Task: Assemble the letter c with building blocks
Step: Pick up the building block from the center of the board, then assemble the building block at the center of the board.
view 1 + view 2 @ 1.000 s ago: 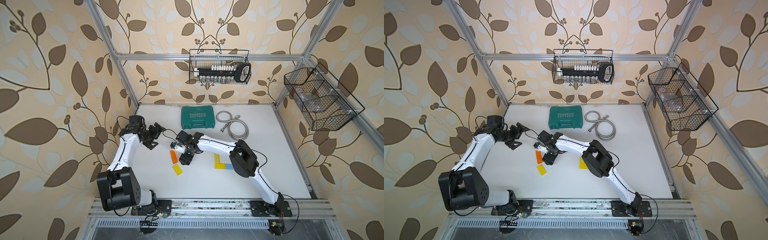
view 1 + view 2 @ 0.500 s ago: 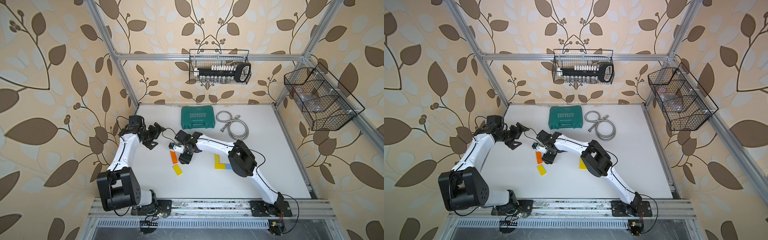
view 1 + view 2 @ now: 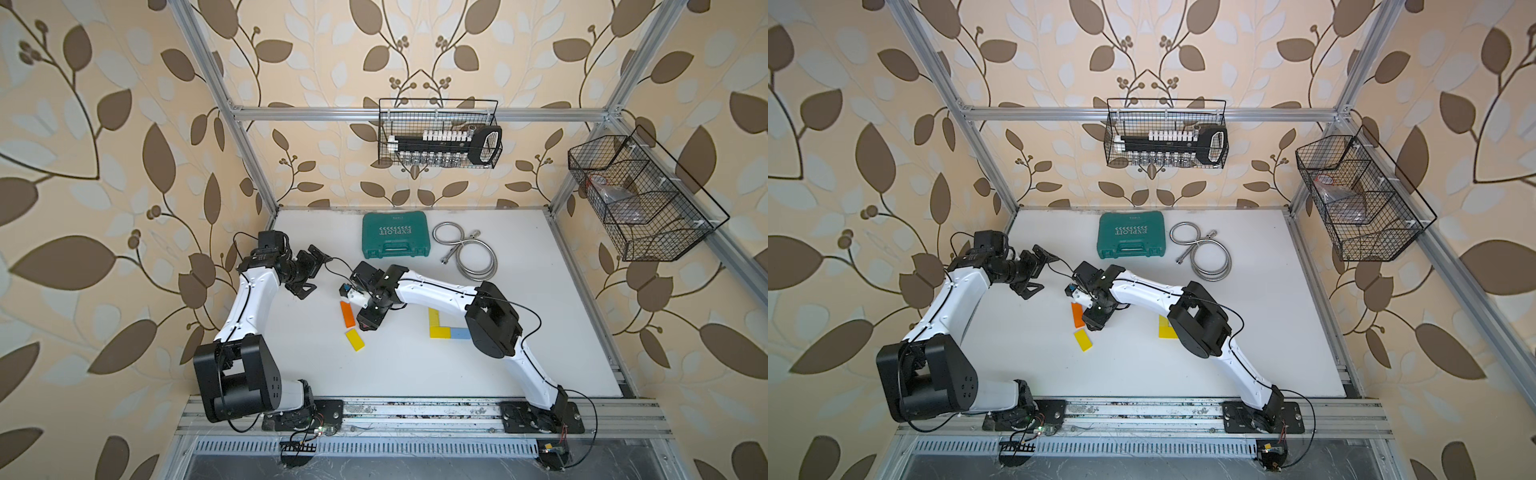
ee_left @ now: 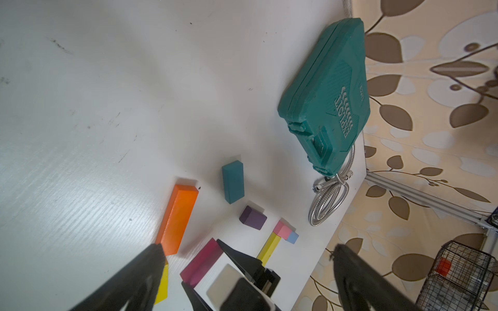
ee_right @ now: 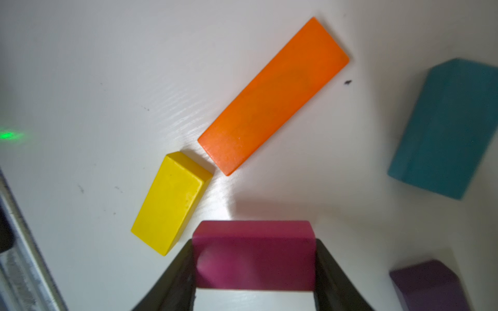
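Observation:
My right gripper [image 5: 253, 242] is shut on a magenta block [image 5: 253, 254] low over the table, one jaw against each side. Beside it lie a yellow block [image 5: 169, 202], a long orange block [image 5: 272, 97], a teal block [image 5: 444, 129] and a purple block [image 5: 428, 285]. In a top view the right gripper [image 3: 365, 324] stands next to the orange block [image 3: 347, 312] and the yellow one [image 3: 355, 340]. Further right, yellow blocks [image 3: 434, 318] and a light blue block [image 3: 459, 332] form an L. My left gripper [image 3: 309, 272] hovers open and empty at the left.
A green tool case [image 3: 394, 235] and a coiled metal hose [image 3: 465, 253] lie at the back of the white table. Wire baskets hang on the back wall [image 3: 440, 133] and the right wall [image 3: 640, 199]. A pink block [image 4: 282, 229] sits at the far end of the L's yellow arm.
The right gripper's jaws have closed in on the magenta block, and its arm has shifted only slightly. The left arm has stayed where it was.

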### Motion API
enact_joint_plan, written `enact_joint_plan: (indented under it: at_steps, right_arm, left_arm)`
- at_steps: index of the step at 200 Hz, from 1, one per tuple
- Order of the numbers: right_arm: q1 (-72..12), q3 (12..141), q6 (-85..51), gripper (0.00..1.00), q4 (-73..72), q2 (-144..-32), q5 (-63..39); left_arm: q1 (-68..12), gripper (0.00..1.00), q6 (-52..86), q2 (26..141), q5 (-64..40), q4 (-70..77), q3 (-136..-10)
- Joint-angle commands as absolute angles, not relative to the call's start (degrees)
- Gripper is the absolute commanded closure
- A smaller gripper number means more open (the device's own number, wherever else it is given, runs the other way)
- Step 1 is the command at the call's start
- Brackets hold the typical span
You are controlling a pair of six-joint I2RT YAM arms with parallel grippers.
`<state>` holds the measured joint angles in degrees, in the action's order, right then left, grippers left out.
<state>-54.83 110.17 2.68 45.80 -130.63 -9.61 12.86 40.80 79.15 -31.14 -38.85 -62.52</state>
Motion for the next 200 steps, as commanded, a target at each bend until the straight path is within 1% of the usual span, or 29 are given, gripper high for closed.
enact_joint_plan:
  at_steps: [1, 41, 93, 156, 200]
  right_arm:
    - [-53.4, 107.9, -5.7, 0.71, 41.1, -124.5, -12.0]
    - [-53.3, 106.3, -7.8, 0.7, 42.8, -125.3, -5.9]
    - [-52.7, 101.6, -14.5, 0.7, 42.6, -123.4, 0.2]
    - [-46.8, 97.5, -28.6, 0.7, 45.1, -120.1, 13.3]
    - [-44.9, 96.4, -31.7, 0.69, 46.7, -120.2, 21.4]
  left_arm:
    - [13.3, 0.01, 40.5, 77.3, -32.1, -38.7, -63.0]
    - [13.3, 0.01, 40.6, 77.0, -32.3, -38.7, -62.9]
    - [13.3, 0.01, 40.9, 76.8, -32.5, -38.2, -62.0]
    - [13.3, 0.01, 41.3, 76.8, -32.9, -37.7, -61.5]
    - [13.3, 0.01, 41.4, 76.7, -33.1, -37.5, -61.4]
